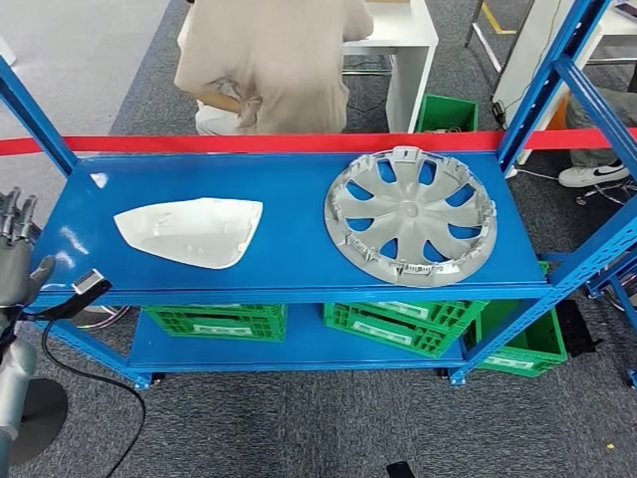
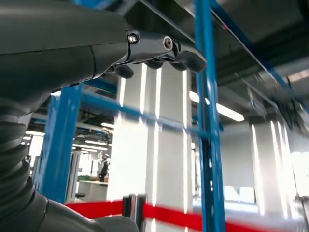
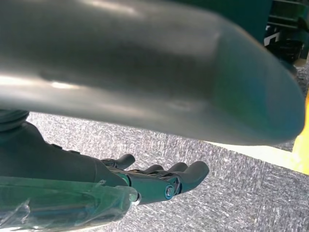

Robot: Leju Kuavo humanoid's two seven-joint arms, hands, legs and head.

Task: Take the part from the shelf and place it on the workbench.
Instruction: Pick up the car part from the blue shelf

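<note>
Our left hand (image 1: pixel 16 254) hangs raised just off the near left corner of the blue shelf (image 1: pixel 293 214), fingers apart and holding nothing. The white part (image 1: pixel 191 231) lies flat on the top board, forward and to the right of that hand, its long axis running across our front with the pointed end nearest the hand. It looks like a thin, smooth, glossy shell, curved and tapering. The silver wheel cover (image 1: pixel 410 214) sits well beyond it to the right. Our right hand (image 3: pixel 160 179) hangs over grey carpet, fingers straight and empty, so we judge the left hand nearer.
</note>
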